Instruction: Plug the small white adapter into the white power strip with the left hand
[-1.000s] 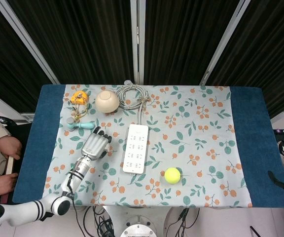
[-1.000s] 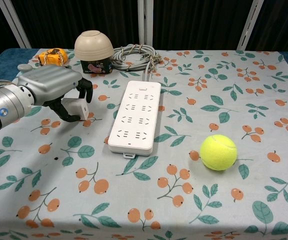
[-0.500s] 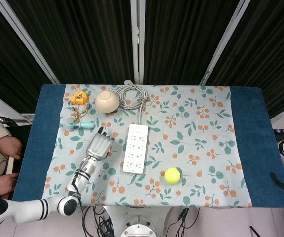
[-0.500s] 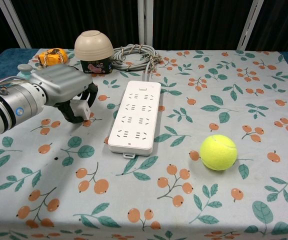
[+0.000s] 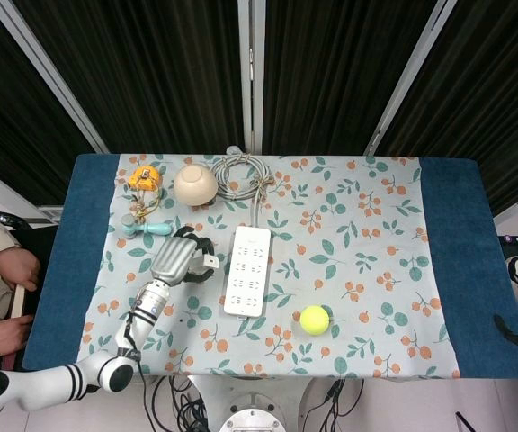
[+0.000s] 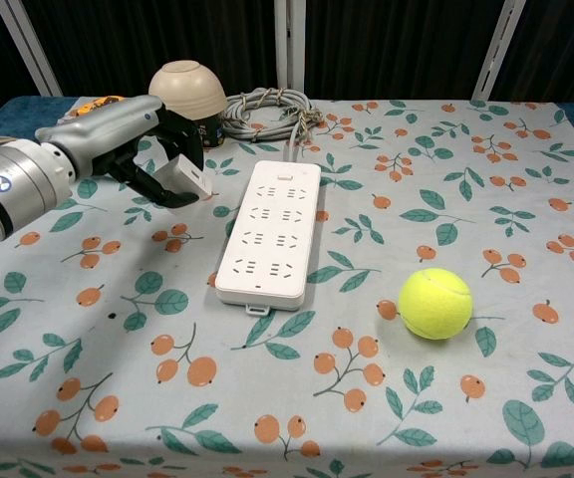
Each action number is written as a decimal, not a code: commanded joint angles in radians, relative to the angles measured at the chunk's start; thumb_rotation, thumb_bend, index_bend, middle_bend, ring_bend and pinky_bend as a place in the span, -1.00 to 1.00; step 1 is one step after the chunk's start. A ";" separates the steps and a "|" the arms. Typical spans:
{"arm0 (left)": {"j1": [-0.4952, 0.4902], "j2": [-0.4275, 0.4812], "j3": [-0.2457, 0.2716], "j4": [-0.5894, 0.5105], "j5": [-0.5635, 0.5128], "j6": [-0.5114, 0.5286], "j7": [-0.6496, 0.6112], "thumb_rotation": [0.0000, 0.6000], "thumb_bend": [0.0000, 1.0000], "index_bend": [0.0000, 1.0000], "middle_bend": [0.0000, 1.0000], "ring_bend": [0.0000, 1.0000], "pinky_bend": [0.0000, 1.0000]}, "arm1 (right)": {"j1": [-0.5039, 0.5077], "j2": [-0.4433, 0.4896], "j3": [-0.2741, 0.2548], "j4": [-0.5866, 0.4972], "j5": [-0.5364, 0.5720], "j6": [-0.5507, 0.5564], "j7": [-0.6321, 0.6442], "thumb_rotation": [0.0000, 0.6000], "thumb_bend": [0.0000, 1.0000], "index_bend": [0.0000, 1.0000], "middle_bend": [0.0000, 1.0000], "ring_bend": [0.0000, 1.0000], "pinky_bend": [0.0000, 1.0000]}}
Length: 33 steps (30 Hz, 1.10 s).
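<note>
The left robot hand grips the small white adapter in its curled fingers, holding it in the air just left of the white power strip, clear of the table. The power strip lies lengthwise on the flowered cloth, its grey cable coiled behind its far end. A beige bowl, upside down, sits beside that coil, behind the hand. A yellow tennis ball rests to the right of the strip's near end. The right robot hand is partly in sight at the right edge.
</note>
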<state>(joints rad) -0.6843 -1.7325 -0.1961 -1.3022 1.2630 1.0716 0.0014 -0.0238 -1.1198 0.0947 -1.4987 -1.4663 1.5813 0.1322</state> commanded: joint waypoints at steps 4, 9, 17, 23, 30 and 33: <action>0.045 -0.153 0.008 0.287 0.150 0.110 -0.409 1.00 -0.33 0.13 0.15 -0.23 -0.63 | 0.002 0.004 0.003 -0.013 0.000 0.000 -0.013 1.00 -0.70 -1.00 -0.71 -1.00 -0.86; 0.049 -0.244 0.029 0.458 0.184 0.154 -0.481 1.00 -0.33 0.16 0.15 -0.30 -0.71 | 0.003 0.006 0.005 -0.023 0.002 -0.003 -0.025 1.00 -0.70 -1.00 -0.71 -1.00 -0.86; 0.060 -0.302 0.047 0.586 0.202 0.182 -0.535 1.00 -0.43 0.16 0.15 -0.30 -0.75 | 0.002 0.007 0.006 -0.033 0.003 0.000 -0.033 1.00 -0.70 -1.00 -0.71 -1.00 -0.86; 0.067 -0.317 0.058 0.631 0.209 0.183 -0.550 1.00 -0.51 0.16 0.14 -0.31 -0.79 | 0.001 0.007 0.006 -0.036 0.001 0.003 -0.036 1.00 -0.70 -1.00 -0.71 -1.00 -0.86; 0.075 -0.324 0.079 0.677 0.225 0.188 -0.550 1.00 -0.53 0.15 0.12 -0.34 -0.82 | -0.003 0.008 0.006 -0.039 0.000 0.009 -0.037 1.00 -0.70 -1.00 -0.71 -1.00 -0.86; 0.077 -0.321 0.087 0.686 0.228 0.178 -0.546 1.00 -0.54 0.11 0.07 -0.39 -0.84 | -0.004 0.008 0.006 -0.040 0.000 0.010 -0.038 1.00 -0.70 -1.00 -0.71 -1.00 -0.86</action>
<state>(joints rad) -0.6083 -2.0546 -0.1113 -0.6182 1.4900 1.2526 -0.5461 -0.0283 -1.1119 0.1006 -1.5384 -1.4662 1.5916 0.0945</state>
